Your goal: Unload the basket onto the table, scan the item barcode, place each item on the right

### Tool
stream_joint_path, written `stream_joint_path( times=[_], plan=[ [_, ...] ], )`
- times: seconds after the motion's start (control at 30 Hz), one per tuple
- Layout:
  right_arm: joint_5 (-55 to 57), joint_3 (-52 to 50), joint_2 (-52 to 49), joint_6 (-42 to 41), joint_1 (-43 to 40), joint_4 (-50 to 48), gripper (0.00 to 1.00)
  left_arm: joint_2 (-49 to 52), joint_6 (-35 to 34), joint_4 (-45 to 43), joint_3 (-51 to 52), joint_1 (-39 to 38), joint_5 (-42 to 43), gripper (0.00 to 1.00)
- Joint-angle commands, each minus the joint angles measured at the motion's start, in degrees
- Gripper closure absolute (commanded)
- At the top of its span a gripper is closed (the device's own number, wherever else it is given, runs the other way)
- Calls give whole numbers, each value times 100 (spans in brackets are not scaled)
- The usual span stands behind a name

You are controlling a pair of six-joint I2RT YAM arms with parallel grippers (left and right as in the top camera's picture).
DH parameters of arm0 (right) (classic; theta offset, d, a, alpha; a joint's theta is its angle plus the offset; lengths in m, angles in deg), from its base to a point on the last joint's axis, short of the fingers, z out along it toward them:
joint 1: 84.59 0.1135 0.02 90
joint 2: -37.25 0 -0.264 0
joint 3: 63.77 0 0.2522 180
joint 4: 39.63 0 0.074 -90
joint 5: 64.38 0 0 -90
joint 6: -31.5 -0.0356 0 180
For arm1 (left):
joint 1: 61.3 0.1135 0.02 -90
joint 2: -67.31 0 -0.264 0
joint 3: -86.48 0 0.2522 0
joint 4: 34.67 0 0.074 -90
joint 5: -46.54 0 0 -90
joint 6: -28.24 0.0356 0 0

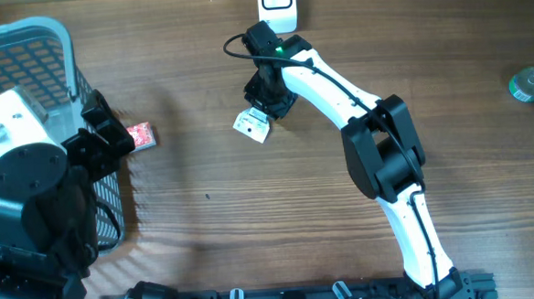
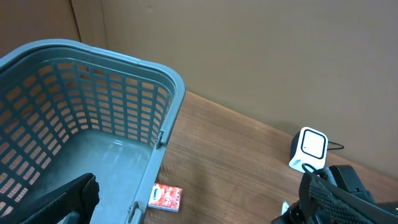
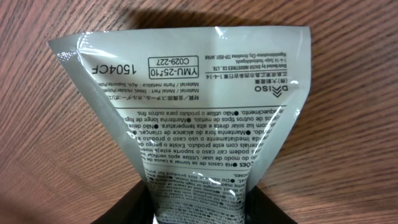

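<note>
While the left gripper (image 1: 108, 124) is spread wide apart beside the basket (image 1: 55, 32), a small red box (image 1: 142, 135) is seen lying on the table (image 1: 253, 223) just past its fingers. Farther out, the packet (image 3: 186, 106) is clamped at one end by the right gripper (image 1: 266, 99), printed side turned to the wrist camera. Beyond it, near but not touching, the white scanner (image 1: 278, 2) is seen at the far edge.

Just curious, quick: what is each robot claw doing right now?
Left gripper: open, holding nothing.
Right gripper: closed on the grey-white printed plastic packet.
</note>
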Motion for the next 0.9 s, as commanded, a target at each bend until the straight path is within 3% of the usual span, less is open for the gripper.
stream_joint_path(
  times=[0.0,0.43,0.87],
  plan=[
    [127,-83,-299,289,26,114,95,-7,-52,-2,-63,26,48,0],
    [125,-81,-133,861,28,-15,95,-7,-52,-2,-63,26,48,0],
    [118,-81,505,859,28,4,95,-7,-52,-2,-66,26,48,0]
  ],
)
